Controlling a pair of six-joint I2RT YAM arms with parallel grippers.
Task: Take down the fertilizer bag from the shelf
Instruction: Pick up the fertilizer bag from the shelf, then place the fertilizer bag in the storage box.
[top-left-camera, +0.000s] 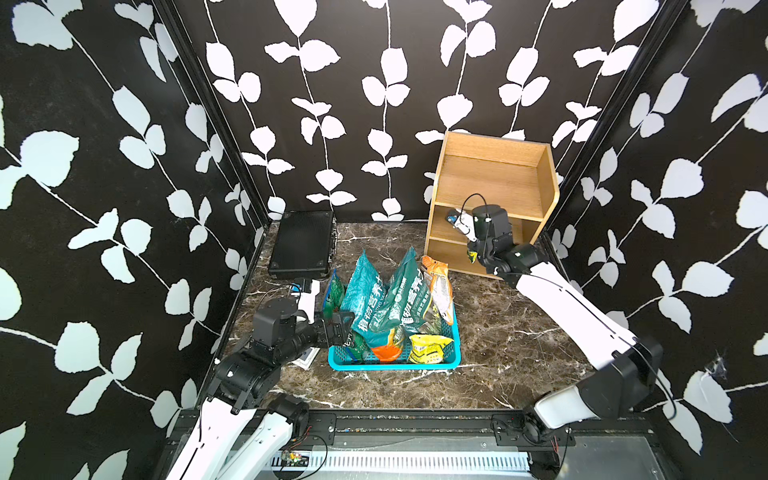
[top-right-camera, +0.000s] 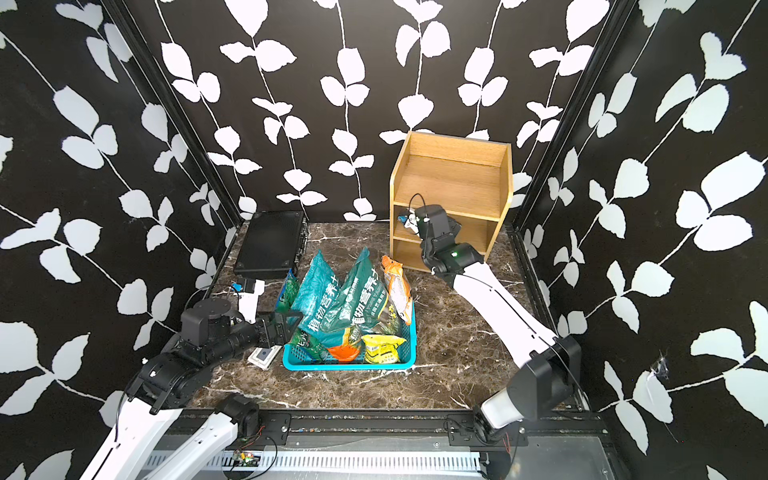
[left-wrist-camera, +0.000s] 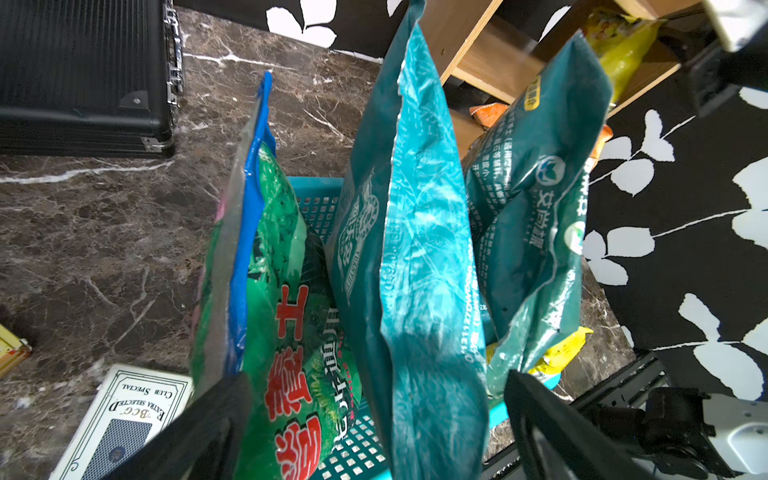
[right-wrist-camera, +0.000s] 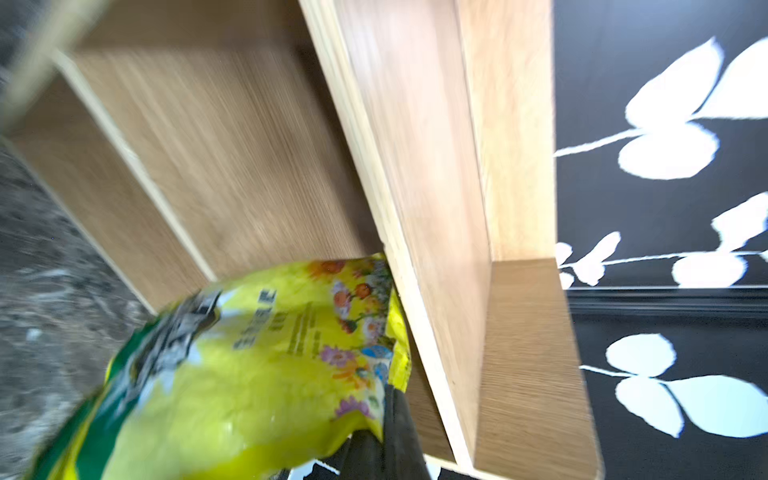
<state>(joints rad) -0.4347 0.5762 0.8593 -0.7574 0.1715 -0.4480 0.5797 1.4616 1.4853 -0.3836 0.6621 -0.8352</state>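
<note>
The light-brown wooden shelf (top-right-camera: 451, 183) stands at the back right of the marble desk (top-right-camera: 457, 353). The right arm (top-right-camera: 490, 299) reaches to it, its wrist in front of the middle tier. Mid-desk, a blue basket (top-right-camera: 349, 366) holds two tall teal bags (top-right-camera: 322, 299), an orange bag (top-right-camera: 397, 282) and a yellow bag (top-right-camera: 382, 347). The left end effector (top-right-camera: 289, 328) hovers, jaws apart, at the basket's left rim. A black case (top-right-camera: 270, 245) lies behind it.

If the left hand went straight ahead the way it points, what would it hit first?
Probably the green bag with red characters in the blue basket; the teal bag beside it is about as close, so depth is unclear.
</note>
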